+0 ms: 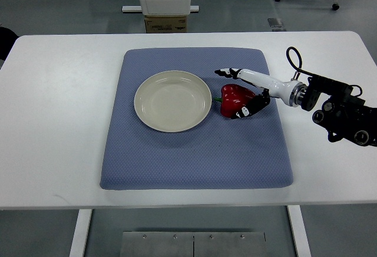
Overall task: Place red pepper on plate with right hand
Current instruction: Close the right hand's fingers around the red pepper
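Note:
A red pepper [232, 99] with a green stem lies on the blue mat [194, 151], just right of the cream plate [172, 101], which holds nothing. My right hand [234, 93] comes in from the right and straddles the pepper. Its upper white fingers [228, 72] stretch out straight past the pepper's far side and stay apart from it. The lower black-tipped fingers [246, 111] rest against the pepper's near right side. The hand is open, not closed on the pepper. The left arm is out of view.
The mat lies on a white table [53, 121]. My right forearm and its black wrist unit [344, 115] hang over the table's right part. A cardboard box [165, 23] and a white stand are behind the far edge.

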Robot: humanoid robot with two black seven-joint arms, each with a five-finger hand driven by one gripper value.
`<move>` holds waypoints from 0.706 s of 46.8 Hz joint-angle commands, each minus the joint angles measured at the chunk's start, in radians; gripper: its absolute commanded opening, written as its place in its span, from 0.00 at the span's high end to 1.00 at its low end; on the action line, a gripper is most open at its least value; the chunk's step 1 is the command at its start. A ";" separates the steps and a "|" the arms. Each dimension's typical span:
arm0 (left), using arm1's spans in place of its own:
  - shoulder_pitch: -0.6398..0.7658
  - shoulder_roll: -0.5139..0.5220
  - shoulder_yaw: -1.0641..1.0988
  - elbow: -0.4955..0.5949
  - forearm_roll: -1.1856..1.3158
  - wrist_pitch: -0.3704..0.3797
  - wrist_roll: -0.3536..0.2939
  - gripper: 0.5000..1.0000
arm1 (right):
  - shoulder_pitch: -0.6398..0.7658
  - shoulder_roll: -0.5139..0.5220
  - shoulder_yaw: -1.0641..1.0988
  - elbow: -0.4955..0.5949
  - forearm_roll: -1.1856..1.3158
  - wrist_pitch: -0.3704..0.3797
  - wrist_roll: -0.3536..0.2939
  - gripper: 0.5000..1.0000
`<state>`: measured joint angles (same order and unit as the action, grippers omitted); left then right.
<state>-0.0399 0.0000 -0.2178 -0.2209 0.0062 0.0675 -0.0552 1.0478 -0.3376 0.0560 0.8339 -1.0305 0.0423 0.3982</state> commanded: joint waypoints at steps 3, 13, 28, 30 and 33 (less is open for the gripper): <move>0.000 0.000 0.000 0.000 0.000 0.000 0.000 0.00 | -0.002 0.000 -0.002 -0.002 0.000 -0.001 -0.001 0.14; 0.000 0.000 0.000 0.000 0.000 0.000 0.000 0.00 | -0.006 0.002 -0.007 -0.013 0.000 -0.001 -0.001 0.22; 0.000 0.000 0.000 0.000 0.000 0.000 0.000 0.00 | -0.008 0.009 -0.007 -0.041 0.000 -0.001 -0.001 0.36; 0.000 0.000 0.000 0.000 0.000 0.000 0.000 0.00 | -0.009 0.011 -0.007 -0.045 0.000 -0.001 -0.001 0.40; 0.000 0.000 0.000 0.000 0.000 0.000 0.000 0.00 | -0.009 0.014 -0.008 -0.048 0.000 -0.001 -0.001 0.47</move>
<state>-0.0399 0.0000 -0.2178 -0.2209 0.0062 0.0675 -0.0552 1.0388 -0.3259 0.0489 0.7879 -1.0309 0.0413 0.3973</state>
